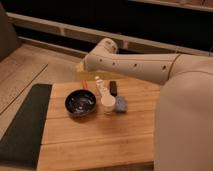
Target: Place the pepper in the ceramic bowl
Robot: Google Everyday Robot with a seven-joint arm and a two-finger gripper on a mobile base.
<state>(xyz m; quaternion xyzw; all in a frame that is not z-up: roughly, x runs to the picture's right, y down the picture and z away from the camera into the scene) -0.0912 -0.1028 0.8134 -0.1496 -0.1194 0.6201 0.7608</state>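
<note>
The pepper [85,83] is a small orange-red piece on the wooden table near its back edge, just behind the bowl. The ceramic bowl [80,103] is round, glossy and black, and stands left of the table's middle; I see nothing in it. My gripper [89,64] is at the left end of my white arm, above the table's back edge and a little above and right of the pepper. The arm's wrist covers most of it.
A white cup-like piece [107,102] stands right of the bowl, with a small blue object [120,104] beside it and a dark block [113,88] behind. A dark mat [22,125] lies left of the wooden table [95,142]. My arm's bulk fills the right side.
</note>
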